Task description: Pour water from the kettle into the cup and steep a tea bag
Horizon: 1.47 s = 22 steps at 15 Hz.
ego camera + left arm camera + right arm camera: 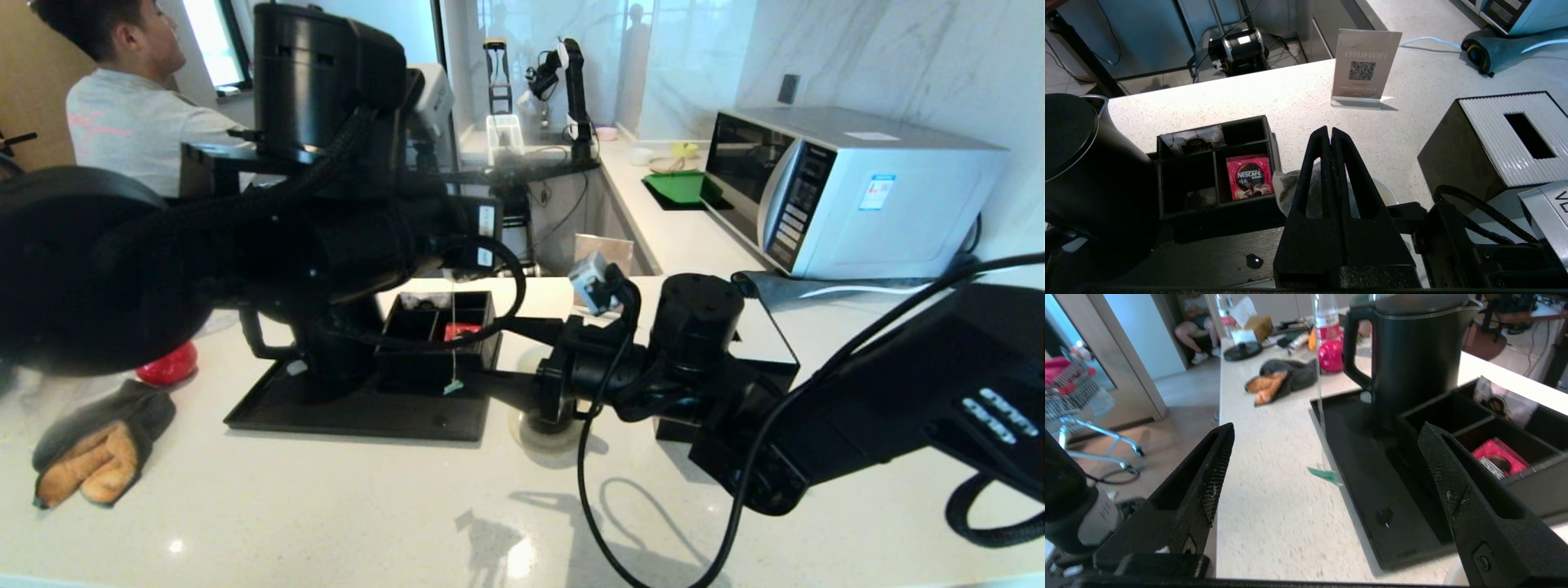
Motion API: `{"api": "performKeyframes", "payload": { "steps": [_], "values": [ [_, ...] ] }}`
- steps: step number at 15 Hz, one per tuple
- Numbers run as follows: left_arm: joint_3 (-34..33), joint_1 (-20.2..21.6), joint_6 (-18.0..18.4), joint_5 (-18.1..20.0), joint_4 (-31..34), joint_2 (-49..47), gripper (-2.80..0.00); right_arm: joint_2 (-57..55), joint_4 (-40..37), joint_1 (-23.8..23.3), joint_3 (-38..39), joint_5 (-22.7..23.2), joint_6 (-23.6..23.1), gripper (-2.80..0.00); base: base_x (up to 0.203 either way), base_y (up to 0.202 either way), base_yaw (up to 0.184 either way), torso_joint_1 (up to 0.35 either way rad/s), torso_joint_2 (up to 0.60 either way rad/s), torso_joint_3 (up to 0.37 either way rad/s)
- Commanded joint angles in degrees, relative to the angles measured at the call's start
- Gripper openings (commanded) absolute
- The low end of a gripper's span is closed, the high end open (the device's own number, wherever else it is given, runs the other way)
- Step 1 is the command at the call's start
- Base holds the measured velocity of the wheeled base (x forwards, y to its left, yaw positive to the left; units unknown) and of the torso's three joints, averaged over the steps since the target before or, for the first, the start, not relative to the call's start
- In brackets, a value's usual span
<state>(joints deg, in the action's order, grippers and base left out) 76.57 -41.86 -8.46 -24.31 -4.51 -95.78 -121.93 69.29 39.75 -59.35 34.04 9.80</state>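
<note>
Right arm filled the near foreground of the head view, reaching in across the white counter. Right gripper had its jaws spread wide, nothing between them; beyond its fingertips stood the kettle, upright on the black tray, with the compartment box just beside it. Left gripper was clenched, fingers pressed together. The tea bag, a mesh pouch, showed just below and beside those closed fingers; the actual pinch point on the string could not be seen. The thin white string hung straight down in front of the box, green tag at its lower end, above the tray. The cup showed as a white rim behind the left fingers.
</note>
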Motion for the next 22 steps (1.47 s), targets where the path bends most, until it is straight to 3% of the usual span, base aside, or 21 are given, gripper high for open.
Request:
{"api": "performKeyframes", "payload": {
  "steps": [1, 10, 22],
  "values": [
    [0.0, -0.1, 0.0, -0.1, -0.1, 0.1, -2.8, -1.1, 0.4, 0.8, -2.5, 0.2, 0.8, 0.0, 0.0, 0.0, 0.0, 0.0, 0.0, 0.0],
    [0.1, -0.1, -0.1, -0.1, 0.0, 0.9, -2.8, -6.3, 0.4, 1.1, -7.8, 0.2, 0.9, 0.0, 0.0, 0.0, 0.0, 0.0, 0.0, 0.0],
    [0.1, -0.2, 0.2, 0.0, -0.1, 1.2, -2.8, -8.0, 0.5, 2.4, -7.4, 0.2, 1.2, 0.0, 0.0, 0.0, 0.0, 0.0, 0.0, 0.0]
  ]
}}
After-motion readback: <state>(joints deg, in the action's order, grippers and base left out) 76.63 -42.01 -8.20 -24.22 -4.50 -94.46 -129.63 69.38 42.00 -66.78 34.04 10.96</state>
